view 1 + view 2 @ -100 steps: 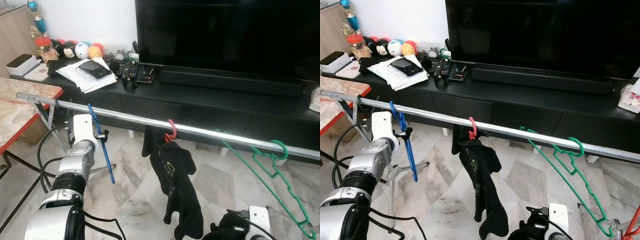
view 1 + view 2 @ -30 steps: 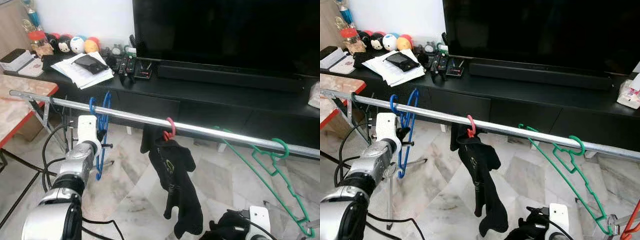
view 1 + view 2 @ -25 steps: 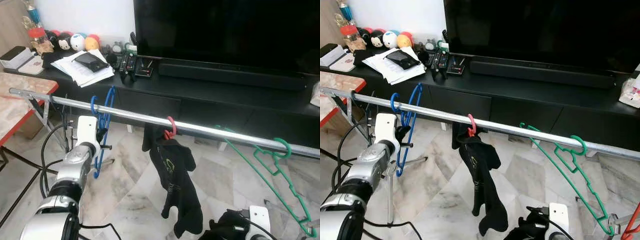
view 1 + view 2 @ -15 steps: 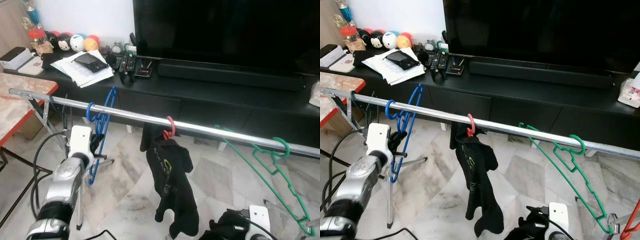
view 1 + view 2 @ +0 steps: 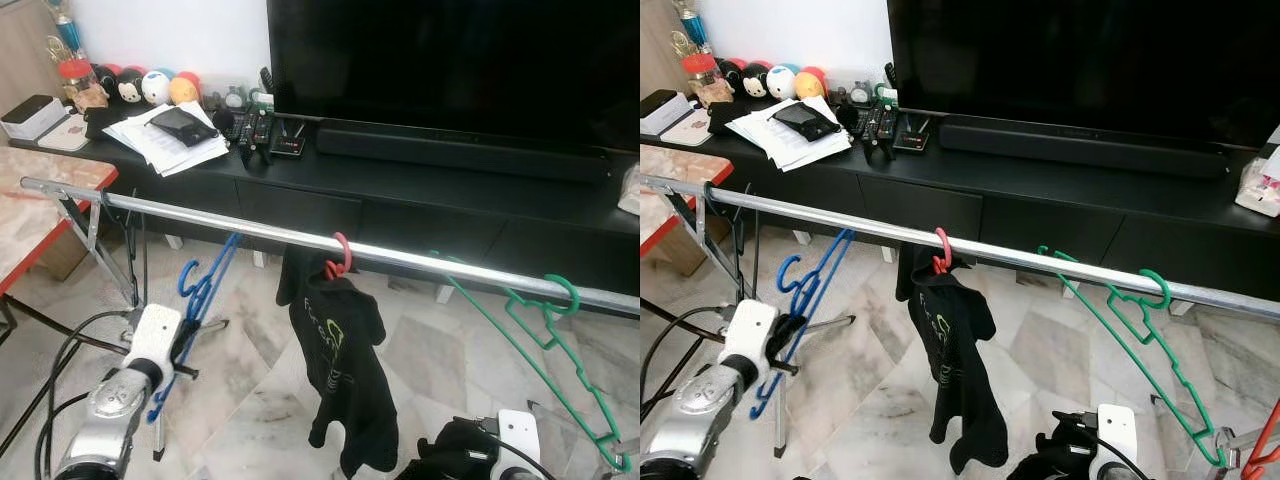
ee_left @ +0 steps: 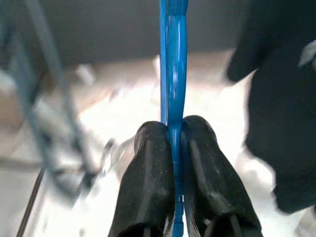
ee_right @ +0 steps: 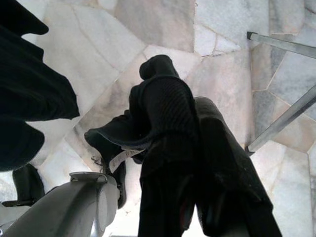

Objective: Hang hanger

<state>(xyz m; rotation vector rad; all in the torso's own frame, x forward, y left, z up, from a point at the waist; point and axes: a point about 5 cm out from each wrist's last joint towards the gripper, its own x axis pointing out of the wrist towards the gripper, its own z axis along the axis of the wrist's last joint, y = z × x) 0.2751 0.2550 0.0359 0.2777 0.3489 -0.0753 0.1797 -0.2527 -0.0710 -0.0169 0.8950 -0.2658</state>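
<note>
the left gripper (image 6: 173,132) is clamping the blue hanger (image 5: 200,300) between its black fingers (image 6: 150,168), holding it below the metal rail (image 5: 250,227), its hook off the bar. a pink hanger (image 5: 340,256) carrying a black garment (image 5: 340,370) and a green hanger (image 5: 545,335) are hanging on the rail. the right gripper (image 7: 185,128) is sitting low with its fingers pressed together over the marble floor (image 7: 148,29).

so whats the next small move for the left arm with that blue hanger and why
Probably draw it further down and back, away from the rail. The left gripper is shut on the blue hanger, whose hook hangs below the rail, on nothing. The bare stretch left of the red hanger looks free for it.
</note>
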